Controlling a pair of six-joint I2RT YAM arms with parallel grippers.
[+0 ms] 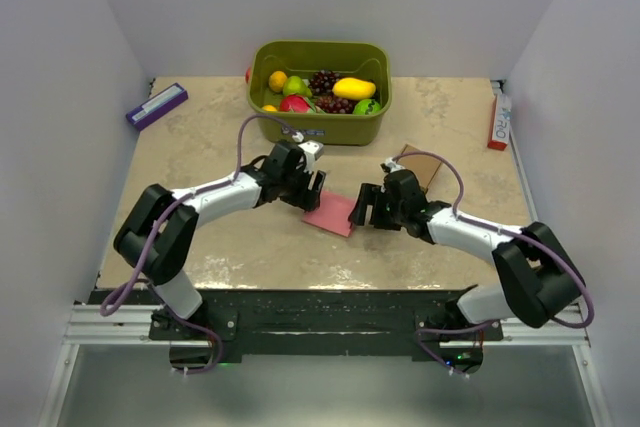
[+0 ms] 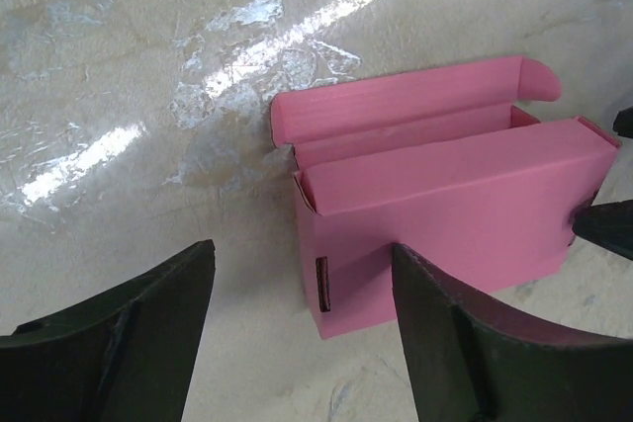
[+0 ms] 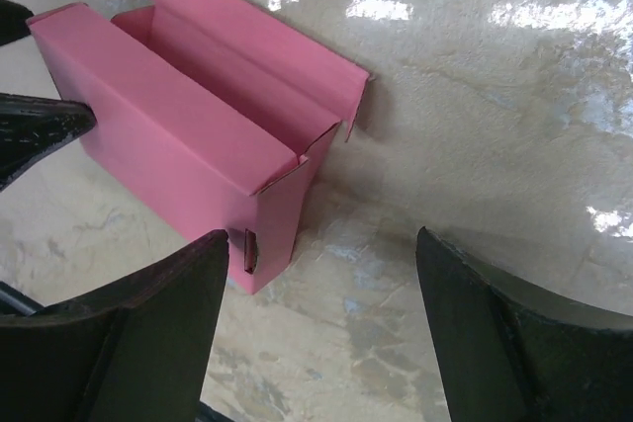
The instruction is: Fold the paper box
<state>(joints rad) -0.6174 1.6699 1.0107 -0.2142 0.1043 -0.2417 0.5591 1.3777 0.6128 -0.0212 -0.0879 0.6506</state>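
Observation:
The paper box [image 1: 332,212] is a slim pink box standing on the table between my two grippers. Its long lid flap is up, so the inside shows. In the left wrist view one end of the box [image 2: 445,214] reaches in between the fingers of my left gripper [image 2: 302,284], which is open, and the right-hand finger [image 2: 445,343] overlaps the box's front face. In the right wrist view the other end of the box [image 3: 178,135] sits beside the left-hand finger [image 3: 148,333] of my right gripper [image 3: 321,274], which is open and holds nothing. Neither gripper [image 1: 305,192] [image 1: 368,209] clamps the box.
A green bin [image 1: 320,129] of toy fruit stands at the back centre. A brown cardboard piece [image 1: 422,164] lies just behind the right gripper. A purple and white object [image 1: 157,105] lies at the back left. A red and white pack [image 1: 499,117] lies at the right edge.

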